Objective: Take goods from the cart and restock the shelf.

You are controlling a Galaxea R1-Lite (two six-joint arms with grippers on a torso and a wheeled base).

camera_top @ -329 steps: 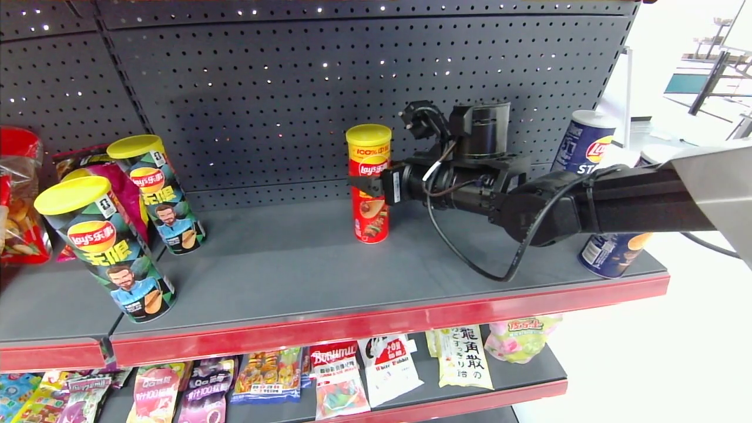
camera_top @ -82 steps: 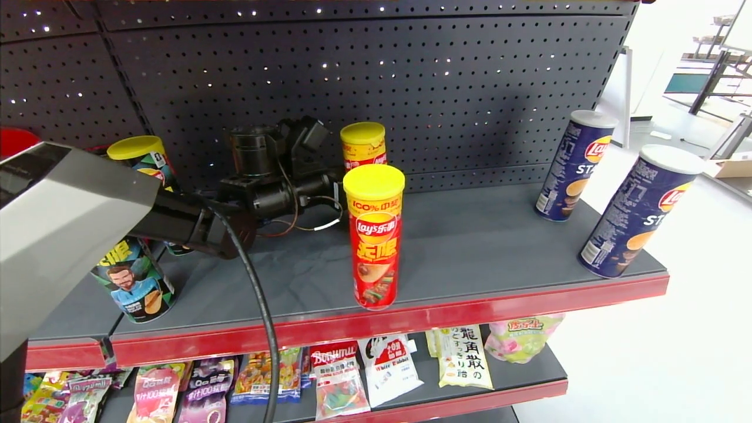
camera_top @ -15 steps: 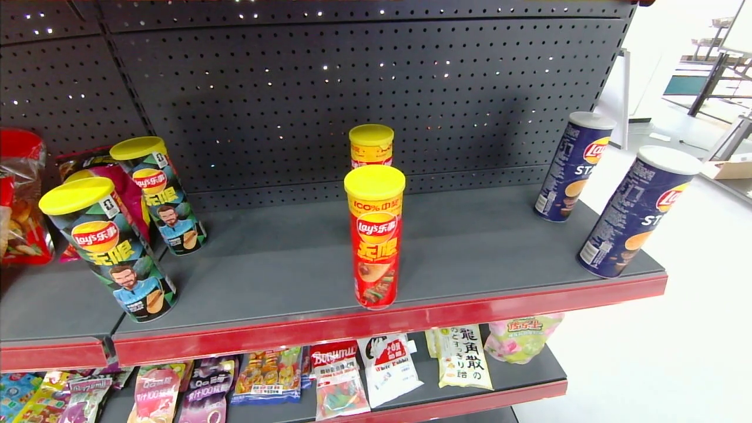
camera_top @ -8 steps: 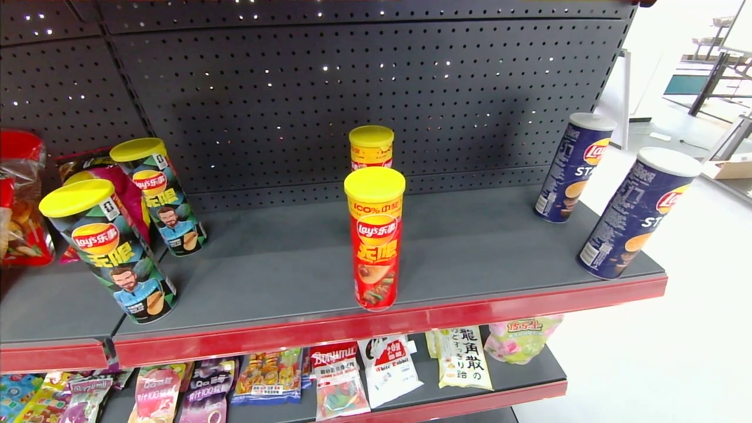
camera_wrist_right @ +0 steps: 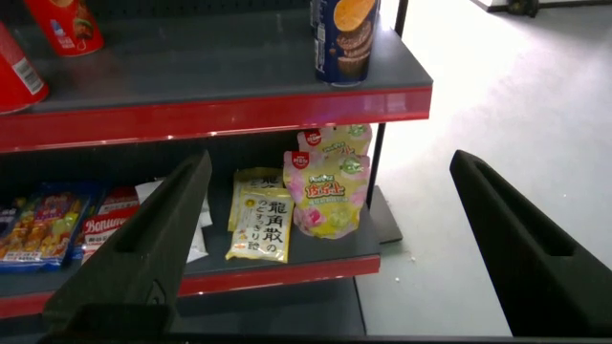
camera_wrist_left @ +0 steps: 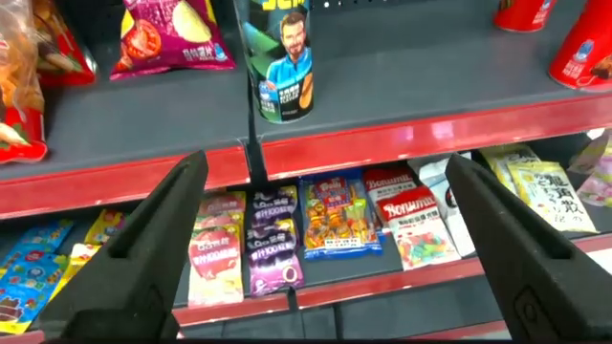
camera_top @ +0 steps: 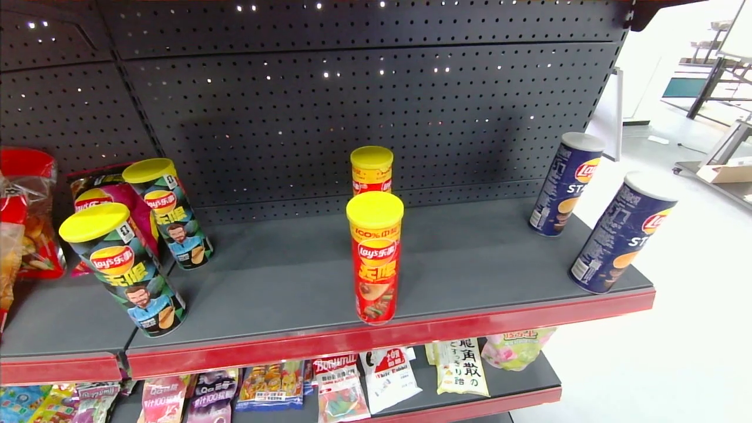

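While both arms hung low before the shelving, neither carried goods. Left gripper [camera_wrist_left: 325,161]: fingers spread wide, empty, facing the red lip of the upper shelf [camera_top: 282,276]. Right gripper [camera_wrist_right: 332,158]: fingers equally wide, empty, facing that shelf's right end.

2 red cans stood upright mid-shelf in single file. The front red can [camera_top: 375,258] sat right at the lip. The rear red can [camera_top: 371,169] stood well behind it, near the pegboard back [camera_top: 264,117]. Labels faced outward.

Judgement: the file matches the neighbours. To the left stood a front green can [camera_top: 120,267] and a rear green can [camera_top: 167,211]; to the right, a front blue can [camera_top: 621,239] and a rear blue can [camera_top: 564,183]. Each flavour keeps its own front-to-back column, so the reds read as stocked goods, placed for shoppers to see the label. With both sets of fingers empty, the next can would have to come from the cart.

Around: a purple bag [camera_top: 126,202] just behind the green cans, red bags [camera_top: 26,217] at the far left, and snack packets [camera_top: 338,388] lying along the lower shelf [camera_top: 517,376].

In the way: the front red can blocks a straight reach into the gap behind it. A further red can would probably need to come in over the top or from the bare shelf on either side. Standing so near the lip, that can could topple off if nudged.
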